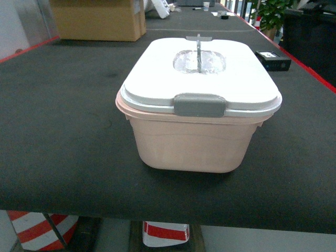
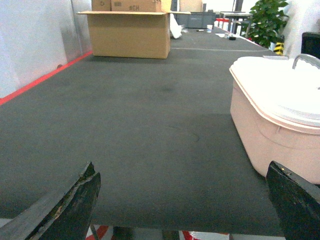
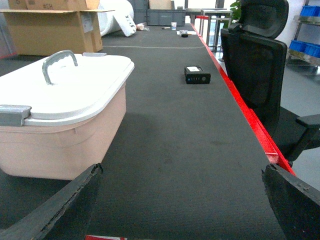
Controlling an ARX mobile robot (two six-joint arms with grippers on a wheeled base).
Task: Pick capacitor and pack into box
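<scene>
Carton (image 1: 98,19) sits far left on our dark table (image 1: 63,131); the box (image 1: 197,134), lid (image 1: 202,79) latched on, stands mid-table. Our left gripper (image 2: 185,200) and right gripper (image 3: 182,200) both hang with jaws apart, holding nothing.

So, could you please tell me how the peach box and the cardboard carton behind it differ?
The peach box is rounded plastic, while the cardboard carton is brown and square-edged. The box is closed by a white lid with grey latches and a raised handle; the left wrist view shows the carton's flaps open. The box stands near the table's front edge, the carton far back on the left. Both rest on the dark table.
</scene>
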